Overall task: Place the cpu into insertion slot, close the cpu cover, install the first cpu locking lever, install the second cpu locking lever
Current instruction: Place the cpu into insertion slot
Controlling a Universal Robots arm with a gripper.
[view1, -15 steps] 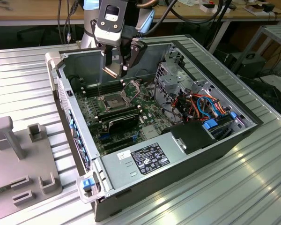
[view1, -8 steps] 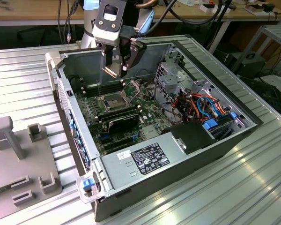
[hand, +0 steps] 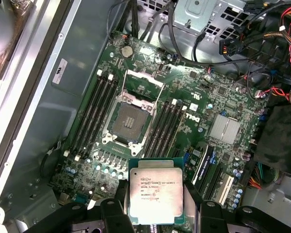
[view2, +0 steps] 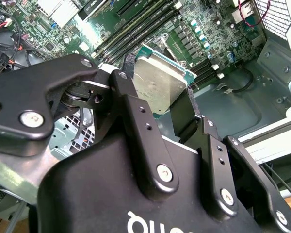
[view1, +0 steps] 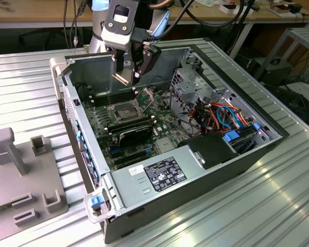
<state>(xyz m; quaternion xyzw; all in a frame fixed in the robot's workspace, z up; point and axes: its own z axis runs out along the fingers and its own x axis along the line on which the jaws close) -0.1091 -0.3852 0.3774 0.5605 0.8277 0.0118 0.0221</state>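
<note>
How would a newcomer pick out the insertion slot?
Inside the open computer case, find the green motherboard. Between its two banks of long black memory slots sits the insertion slot: the only square socket, silver-rimmed with a dark pin field, empty.

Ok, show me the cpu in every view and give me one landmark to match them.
Exterior view: the cpu hangs in the gripper, above the open case.
Second wrist view: the cpu sits clamped in the gripper, silver top showing.
First wrist view: the cpu is held over the board.
Landmark: the insertion slot, under the cpu in the exterior view, mid-board in the first wrist view.
</note>
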